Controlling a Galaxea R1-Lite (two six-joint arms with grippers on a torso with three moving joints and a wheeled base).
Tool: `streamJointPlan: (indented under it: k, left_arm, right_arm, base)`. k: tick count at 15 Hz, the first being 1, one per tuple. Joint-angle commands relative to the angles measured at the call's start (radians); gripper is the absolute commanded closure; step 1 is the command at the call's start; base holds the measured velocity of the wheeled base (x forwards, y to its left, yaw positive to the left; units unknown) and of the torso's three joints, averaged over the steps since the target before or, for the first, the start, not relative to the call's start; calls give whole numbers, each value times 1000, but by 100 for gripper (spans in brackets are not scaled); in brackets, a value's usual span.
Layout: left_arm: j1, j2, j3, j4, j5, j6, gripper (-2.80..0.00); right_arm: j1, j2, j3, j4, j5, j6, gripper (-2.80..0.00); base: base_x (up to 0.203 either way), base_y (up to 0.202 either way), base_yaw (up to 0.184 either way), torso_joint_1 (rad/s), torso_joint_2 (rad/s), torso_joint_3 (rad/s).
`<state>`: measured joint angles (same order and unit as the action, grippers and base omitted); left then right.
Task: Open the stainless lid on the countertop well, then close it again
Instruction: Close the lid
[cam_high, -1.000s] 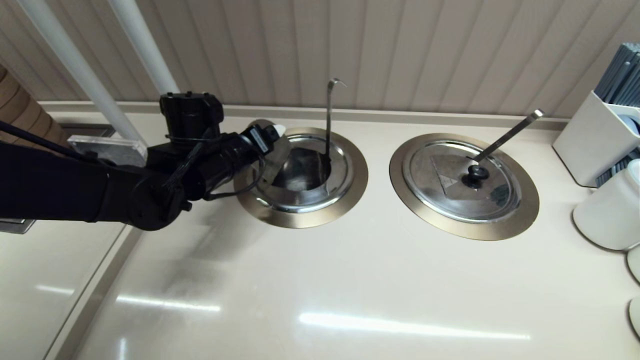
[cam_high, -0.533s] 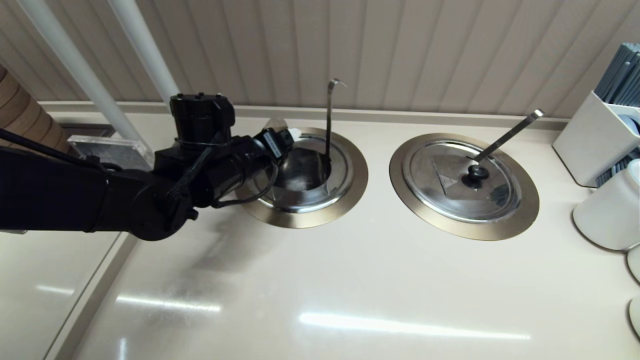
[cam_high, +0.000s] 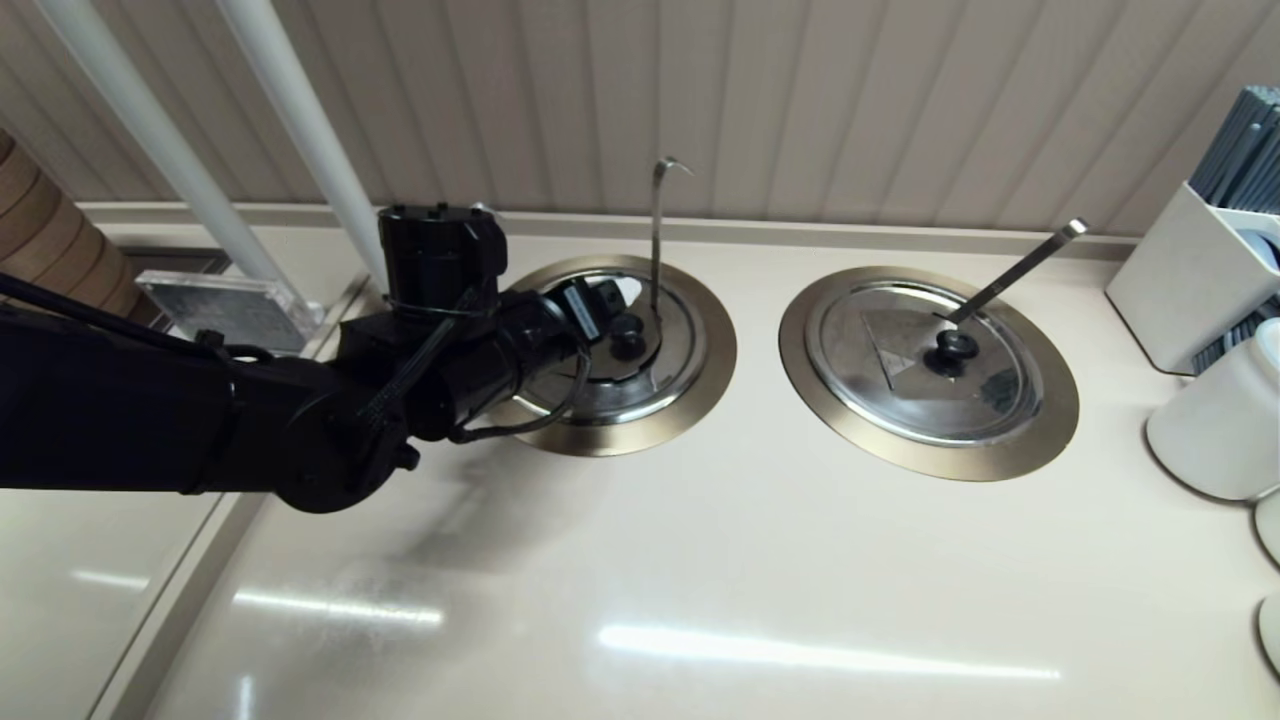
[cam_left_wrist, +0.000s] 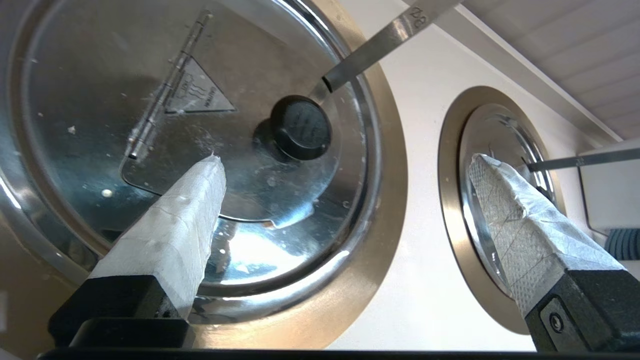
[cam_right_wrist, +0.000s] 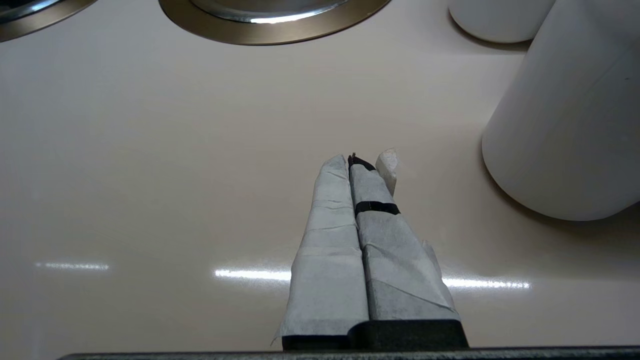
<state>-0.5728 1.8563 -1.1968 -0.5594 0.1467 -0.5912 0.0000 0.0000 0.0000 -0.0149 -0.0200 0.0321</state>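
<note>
The stainless lid (cam_high: 655, 350) lies down over the countertop well (cam_high: 700, 395), and its black ball knob (cam_high: 627, 335) stands free. In the left wrist view the lid (cam_left_wrist: 90, 85) shows its hinge line, its triangular mark and the knob (cam_left_wrist: 301, 127). My left gripper (cam_high: 603, 300) hovers just above the lid's left half, open, with nothing between its taped fingers (cam_left_wrist: 185, 215). The hook-tipped ladle handle (cam_high: 657, 230) rises from the lid's notch. My right gripper (cam_right_wrist: 352, 161) is shut and empty, low over the bare counter, outside the head view.
The twin lid (cam_high: 900, 360) covers the right well, with a straight ladle handle (cam_high: 1015, 270). White containers (cam_high: 1215, 420) and a utensil holder (cam_high: 1180, 280) crowd the right edge. A white pole (cam_high: 300, 130) and a clear block (cam_high: 225, 300) stand behind my left arm.
The lid, held tilted up at the well's left side, has come down flat over the well. My left gripper moved right with it and has let go of the knob.
</note>
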Motion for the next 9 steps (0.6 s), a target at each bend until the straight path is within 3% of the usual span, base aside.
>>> streamJointPlan:
  k: [1, 9]
  left_arm:
    - [-8, -14, 5, -4, 1, -4, -280]
    - [-6, -98, 25, -2, 7, 19, -280]
  right_arm:
    - [0, 0, 5, 0, 0, 0, 0]
    - [0, 0, 5, 0, 0, 0, 0]
  base:
    - [0, 0, 0, 0, 0, 0]
    - [0, 0, 0, 0, 0, 0]
